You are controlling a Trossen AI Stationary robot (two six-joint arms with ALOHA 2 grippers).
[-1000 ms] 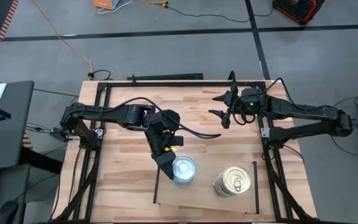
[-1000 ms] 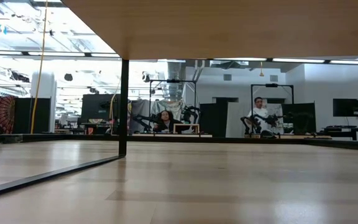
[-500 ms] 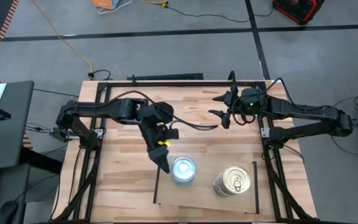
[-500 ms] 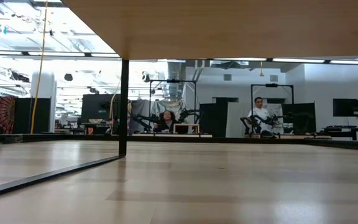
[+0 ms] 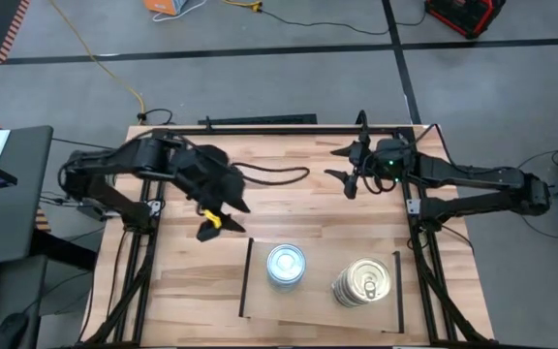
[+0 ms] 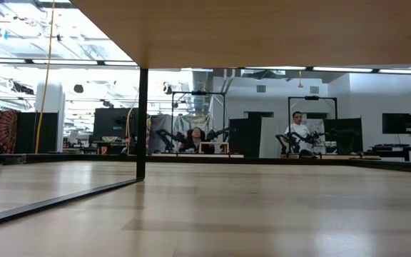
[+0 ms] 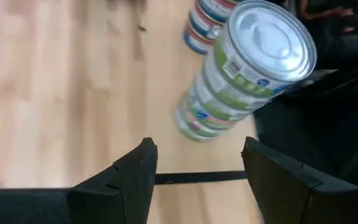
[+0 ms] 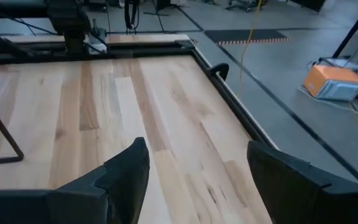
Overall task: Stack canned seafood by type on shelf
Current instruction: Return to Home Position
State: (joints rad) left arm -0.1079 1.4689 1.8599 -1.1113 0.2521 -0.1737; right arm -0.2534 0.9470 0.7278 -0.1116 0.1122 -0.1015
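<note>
Two stacks of canned seafood stand on the shelf (image 5: 320,302), a pale board with black side strips near the table's front edge. The silvery-lidded stack (image 5: 286,264) is by the left strip and the gold-lidded stack (image 5: 361,281) by the right strip. My left gripper (image 5: 208,230) hangs open to the left of the shelf, apart from the tins. In its wrist view, the silvery-lidded stack (image 7: 244,74) stands beyond the open fingers (image 7: 194,152). My right gripper (image 5: 334,163) waits open at the far right, over bare table (image 8: 194,149).
The low view looks under the shelf's board (image 6: 248,32), past its black side strip (image 6: 142,121); people sit at benches in the room behind. A black cable (image 5: 269,175) trails over the table behind my left arm. Bare plank tabletop lies between the arms.
My left gripper has drawn back from the silvery-lidded stack toward the table's left and far side, rising and rolling about its own line as it went. It stays open. The stack stands where it was. The right arm has kept still.
</note>
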